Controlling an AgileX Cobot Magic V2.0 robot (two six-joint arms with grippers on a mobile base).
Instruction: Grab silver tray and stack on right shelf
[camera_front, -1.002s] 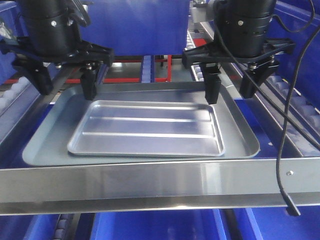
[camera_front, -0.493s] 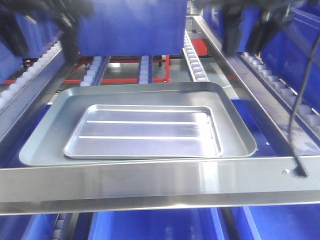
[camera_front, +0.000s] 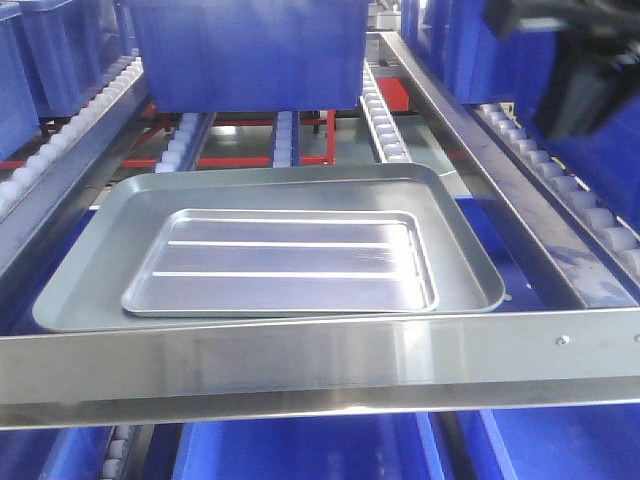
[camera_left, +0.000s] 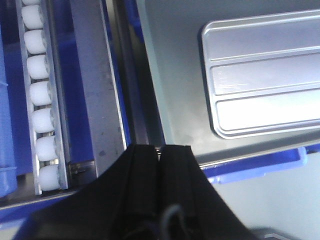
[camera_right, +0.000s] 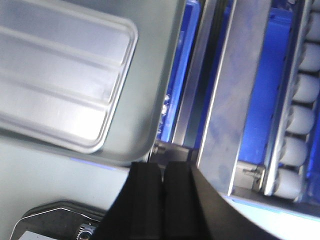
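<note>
The shiny, shallow rectangular silver tray (camera_front: 280, 262) with two long ridges across its floor lies flat inside a larger, duller grey plain-floored tray (camera_front: 90, 270), which rests on the metal flow-rack shelf behind its wide brushed-steel front bar (camera_front: 320, 362). In the left wrist view the left gripper (camera_left: 160, 155) has its black fingers pressed together with nothing between them; the silver tray sits ahead and to its right, well apart, and a track of white rollers (camera_left: 41, 95) runs ahead on its left. In the right wrist view the right gripper (camera_right: 161, 172) is likewise closed and empty, the silver tray ahead to its left and a steel side rail (camera_right: 240, 95) with white rollers to its right. Blue plastic bins (camera_front: 245, 50) fill the rack beyond.
</note>
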